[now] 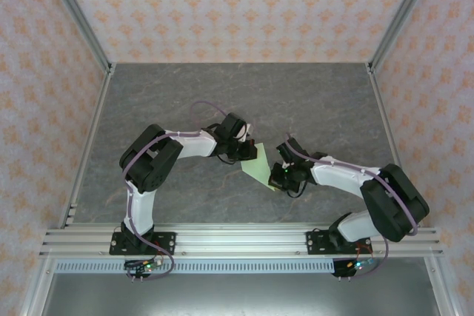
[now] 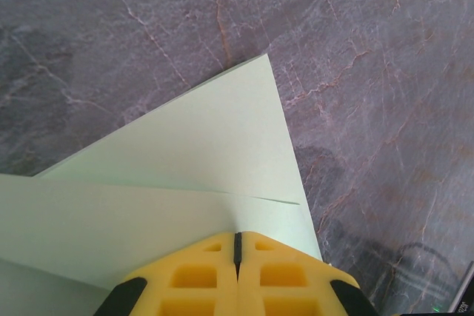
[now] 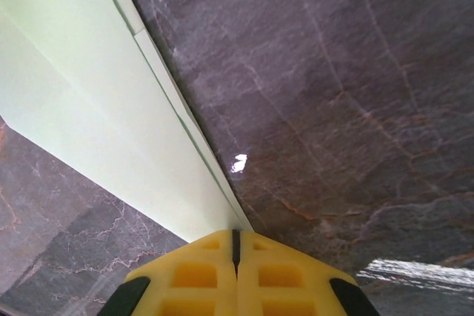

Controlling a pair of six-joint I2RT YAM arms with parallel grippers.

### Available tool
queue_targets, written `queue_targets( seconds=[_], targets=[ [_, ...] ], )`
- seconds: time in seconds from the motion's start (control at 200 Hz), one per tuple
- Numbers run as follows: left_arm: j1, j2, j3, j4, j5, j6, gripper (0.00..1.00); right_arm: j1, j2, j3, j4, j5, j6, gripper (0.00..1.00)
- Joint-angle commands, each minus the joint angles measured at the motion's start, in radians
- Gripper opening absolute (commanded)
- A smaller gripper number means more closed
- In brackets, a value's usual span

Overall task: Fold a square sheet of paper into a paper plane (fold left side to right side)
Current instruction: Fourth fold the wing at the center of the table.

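Sitting mid-way across the grey marbled stone tabletop [image 1: 222, 94], the thin pale green sheet of paper [image 1: 258, 164], already creased, ran diagonally between the arms. The left tool [image 2: 237, 246] pinched its far-left end and the right tool [image 3: 235, 242] its near-right end, both with yellow fingers [image 2: 196, 279] pressed together.

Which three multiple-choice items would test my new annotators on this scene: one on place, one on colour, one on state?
1. Where is the sheet of paper? A) between the two grippers B) far left corner C) near right corner
2. What colour is it? A) white B) pale green C) pink
3. How is the left gripper? A) wide open B) shut on the paper C) shut on nothing

Key: 1A, the top view shows it between the left gripper and right gripper; 2B, pale green in every view; 3B, its yellow fingers meet, paper at their seam.
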Motion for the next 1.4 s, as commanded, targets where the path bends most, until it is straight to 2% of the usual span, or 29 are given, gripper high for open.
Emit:
queue_targets(
  seconds=[0.0, 0.595, 0.886, 1.146, 1.396],
  targets=[
    [0.007, 0.028, -0.005, -0.089, -0.128, 0.023, 0.00, 0.006, -0.008, -0.044, -0.074, 0.039, -0.008, 0.00],
    [0.007, 0.032, 0.015, -0.111, -0.133, 0.034, 0.00, 0.005, -0.114, -0.117, -0.164, 0.034, -0.015, 0.00],
    [0.007, 0.026, 0.018, -0.106, -0.117, 0.033, 0.00, 0.005, -0.205, 0.034, -0.261, 0.080, -0.059, 0.00],
    [0.007, 0.025, 0.020, -0.100, -0.106, 0.027, 0.00, 0.005, -0.062, 0.092, -0.045, 0.026, -0.031, 0.00],
    [0.007, 0.013, 0.016, -0.097, -0.097, 0.028, 0.00, 0.005, 0.085, 0.113, -0.015, 0.043, -0.045, 0.00]
  ],
)
